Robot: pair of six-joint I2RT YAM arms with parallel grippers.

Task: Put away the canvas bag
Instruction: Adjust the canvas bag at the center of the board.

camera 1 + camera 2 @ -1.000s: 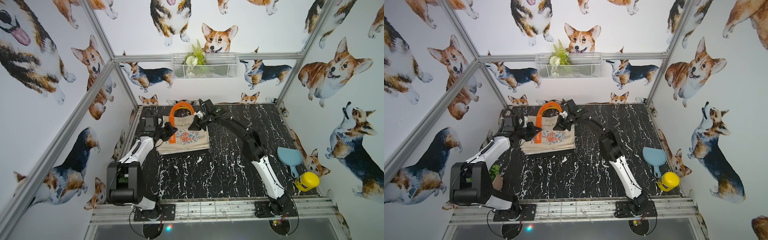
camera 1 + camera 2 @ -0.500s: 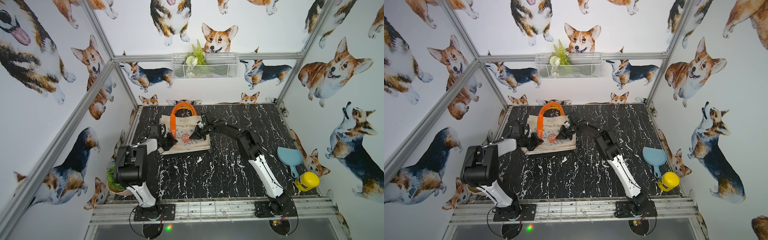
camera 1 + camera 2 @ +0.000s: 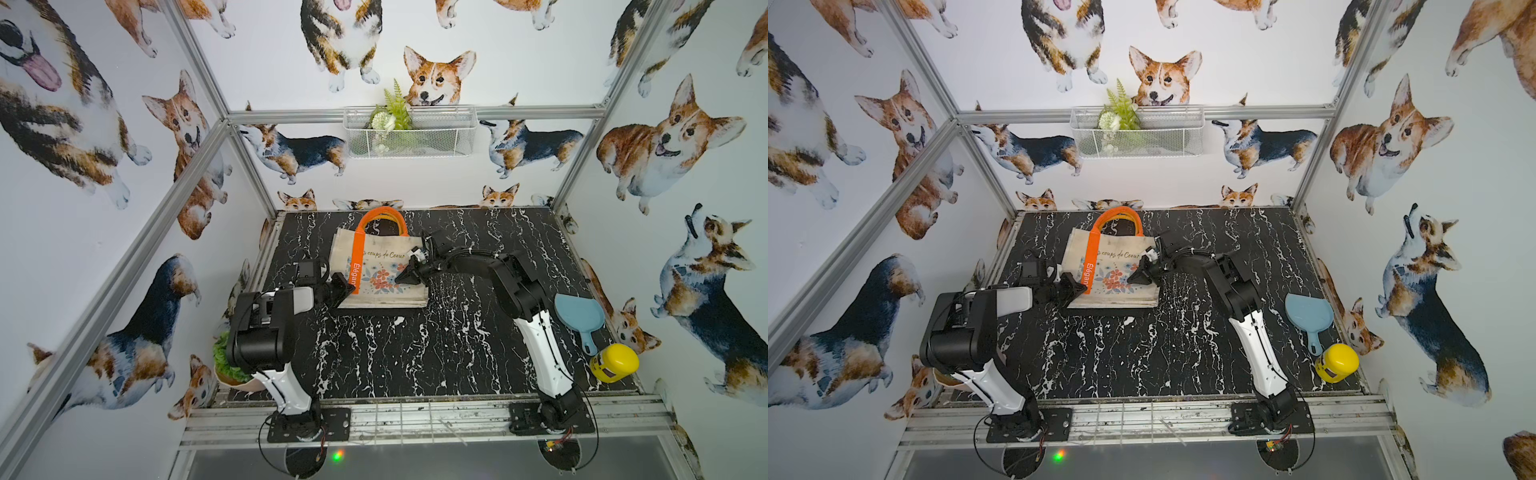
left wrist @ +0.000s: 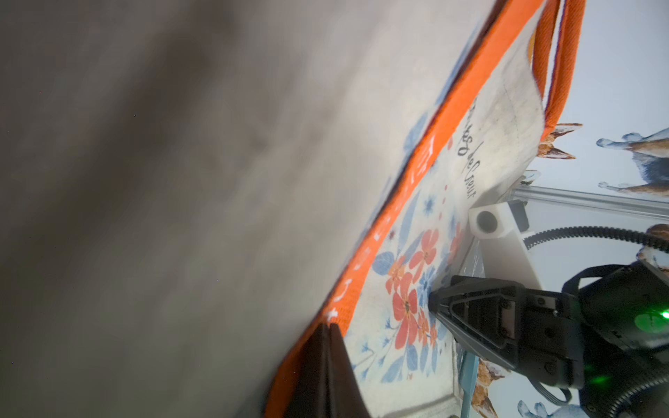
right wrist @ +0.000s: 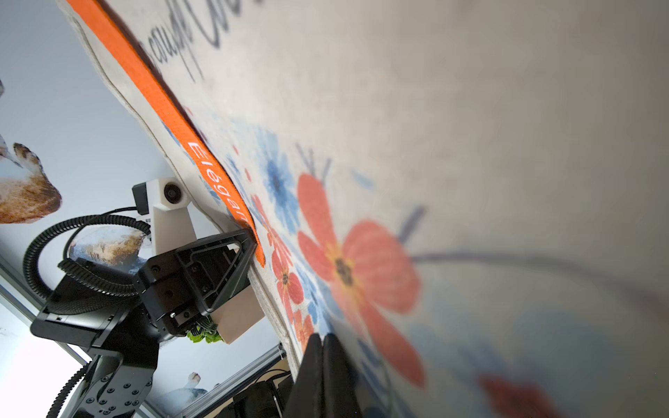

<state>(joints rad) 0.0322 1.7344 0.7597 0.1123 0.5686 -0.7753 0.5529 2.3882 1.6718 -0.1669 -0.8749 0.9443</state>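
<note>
A blue scoop (image 3: 579, 311) lies near a yellow jar (image 3: 615, 362); a wire basket (image 3: 440, 141) hangs behind.

Front half of table (image 3: 386, 357) open btwn L arm (image 3: 266, 328) and R arm (image 3: 515, 291): wide lane. Back ctr taken by bag (image 3: 382, 266), flat and low, clear overhead. L gripper (image 3: 345, 286) touches its left edge, R gripper (image 3: 403, 277) sits on its right part, so both flanks blocked. Strip behind bag to back wall is narrow; handle (image 3: 380, 216) lies in it. Right edge: scoop (image 3: 579, 316) and jar (image 3: 615, 362) nr wall, just beside R arm. Left edge: pot (image 3: 237, 380) behind L arm. Up on back wall, basket (image 3: 409, 133): fern (image 3: 395, 110) fills its left end, rest open.
</note>
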